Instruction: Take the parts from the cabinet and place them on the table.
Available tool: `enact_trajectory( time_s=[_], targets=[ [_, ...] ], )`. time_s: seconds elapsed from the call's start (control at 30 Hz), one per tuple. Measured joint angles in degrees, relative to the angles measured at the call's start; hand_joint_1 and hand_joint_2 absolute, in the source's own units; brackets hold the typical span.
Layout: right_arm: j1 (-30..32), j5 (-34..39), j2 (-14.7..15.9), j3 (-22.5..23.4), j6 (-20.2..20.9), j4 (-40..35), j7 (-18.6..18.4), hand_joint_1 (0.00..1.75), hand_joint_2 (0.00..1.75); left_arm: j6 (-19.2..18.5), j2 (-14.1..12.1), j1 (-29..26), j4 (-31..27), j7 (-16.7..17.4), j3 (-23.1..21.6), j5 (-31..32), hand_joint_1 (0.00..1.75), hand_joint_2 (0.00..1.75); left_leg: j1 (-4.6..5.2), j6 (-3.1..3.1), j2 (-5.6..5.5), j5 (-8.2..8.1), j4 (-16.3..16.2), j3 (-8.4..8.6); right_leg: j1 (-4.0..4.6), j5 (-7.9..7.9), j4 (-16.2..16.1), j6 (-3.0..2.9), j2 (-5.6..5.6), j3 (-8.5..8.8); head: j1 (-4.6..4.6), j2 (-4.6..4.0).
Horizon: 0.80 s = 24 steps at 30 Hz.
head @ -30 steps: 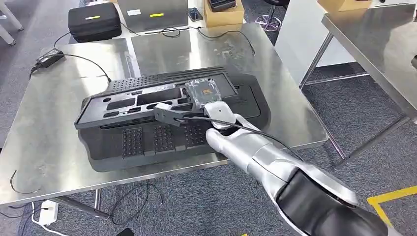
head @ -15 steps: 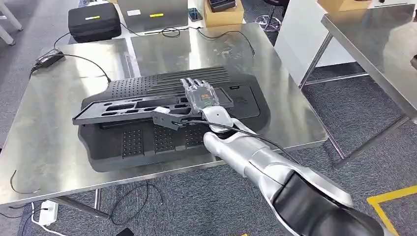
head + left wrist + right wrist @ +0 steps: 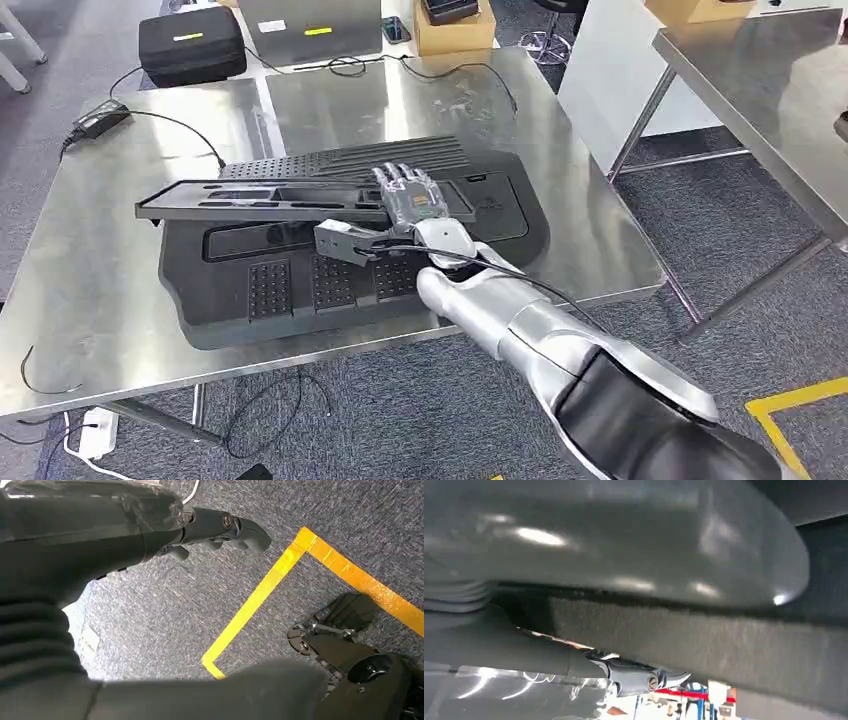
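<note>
A long flat black part with cut-outs (image 3: 250, 198) lies across a larger black moulded part (image 3: 300, 290) on the steel table (image 3: 90, 300). My right hand (image 3: 410, 200) holds the long part at its right end, fingers spread flat over its top face. In the right wrist view the part's edge (image 3: 704, 645) sits between the thick thumb (image 3: 624, 540) and the darker fingers (image 3: 639, 677). The long part looks nearly level, seen edge-on, with its left end clear of the large part. My left hand (image 3: 220, 527) hangs over the carpet with nothing in it.
A black case (image 3: 192, 42), a cardboard box (image 3: 455, 25) and a power adapter (image 3: 100, 118) with its cable sit at the table's far side. A second steel table (image 3: 770, 90) stands to the right. Yellow floor tape (image 3: 790, 405) and a power strip (image 3: 90, 430) lie below.
My right hand's fingers went from curled to stretched out over the long part. The part swung from tilted to nearly level and shifted left.
</note>
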State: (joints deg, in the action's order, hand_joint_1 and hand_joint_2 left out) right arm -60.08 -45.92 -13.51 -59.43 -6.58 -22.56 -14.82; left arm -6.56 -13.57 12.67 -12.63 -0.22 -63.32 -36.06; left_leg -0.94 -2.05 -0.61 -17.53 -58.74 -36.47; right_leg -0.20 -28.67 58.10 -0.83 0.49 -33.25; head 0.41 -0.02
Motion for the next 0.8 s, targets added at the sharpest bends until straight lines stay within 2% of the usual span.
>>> enact_trajectory(
  time_s=[0.2,0.4,0.43,0.8],
  targets=[
    [-1.56,1.49,1.47,0.0,1.6,-0.02,2.21,0.0,0.0,-0.09,0.07,-0.1,-0.04,-0.17,0.0,-0.11,0.0,0.0,0.01,0.0,0.0,0.0,0.0,0.03,0.0,0.01,0.0,-0.01,0.0,0.04,0.0,-0.02],
    [-2.3,1.49,2.8,0.0,1.95,-0.02,2.65,0.0,0.0,0.11,0.09,-0.45,-0.04,-0.5,0.0,-0.48,0.0,0.0,0.01,0.0,0.0,0.0,0.0,0.04,-0.01,0.01,0.0,-0.01,0.0,0.06,0.02,0.0],
    [-2.32,1.49,2.93,0.0,1.93,-0.02,2.65,0.0,0.0,0.13,0.11,-0.46,-0.04,-0.52,0.0,-0.48,0.0,1.75,0.01,0.0,0.0,0.0,0.0,0.04,-0.01,0.01,0.0,-0.01,0.0,0.06,0.02,-0.02],
    [-2.38,1.77,4.07,0.0,1.68,-0.17,2.62,0.0,0.0,0.79,0.11,-0.42,-0.07,-1.68,0.0,-0.57,0.0,1.75,0.0,-0.01,0.01,0.01,0.0,0.05,0.0,0.01,0.0,-0.01,0.0,0.06,0.02,-0.02]
  ],
)
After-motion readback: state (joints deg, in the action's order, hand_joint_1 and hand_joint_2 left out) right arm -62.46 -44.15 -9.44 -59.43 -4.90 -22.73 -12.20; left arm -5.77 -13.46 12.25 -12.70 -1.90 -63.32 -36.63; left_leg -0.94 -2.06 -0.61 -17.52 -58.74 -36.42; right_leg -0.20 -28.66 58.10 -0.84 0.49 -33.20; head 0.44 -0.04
